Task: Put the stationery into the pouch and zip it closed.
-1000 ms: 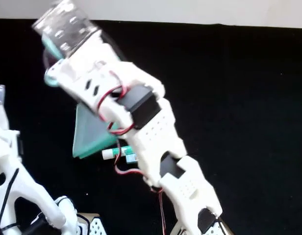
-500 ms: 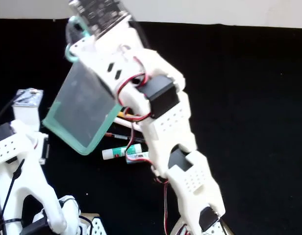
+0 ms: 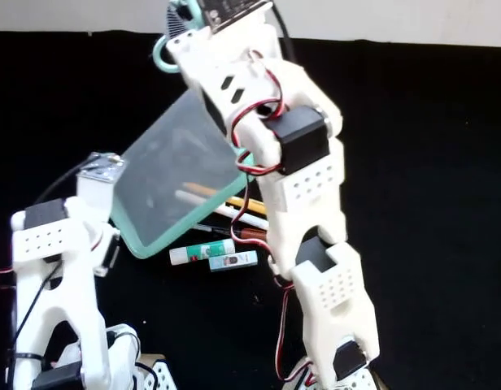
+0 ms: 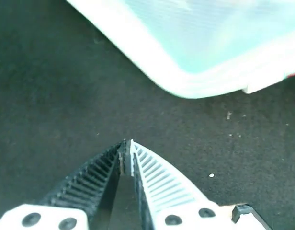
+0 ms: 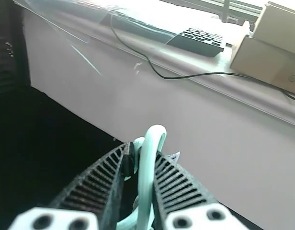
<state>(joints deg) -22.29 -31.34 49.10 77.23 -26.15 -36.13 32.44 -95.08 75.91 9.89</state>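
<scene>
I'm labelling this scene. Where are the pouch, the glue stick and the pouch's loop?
pouch [image 3: 173,175]: high view, its clear face.
glue stick [image 3: 200,253]: high view, middle of barrel.
pouch loop [image 5: 156,129]: right wrist view, top of its curve.

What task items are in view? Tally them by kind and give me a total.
Pouch: 1
Pencils or pens: 3
Glue stick: 1
Small teal block: 1
Total: 6

No legible txt anywhere; label on glue stick [image 3: 202,253] too small to read.
</scene>
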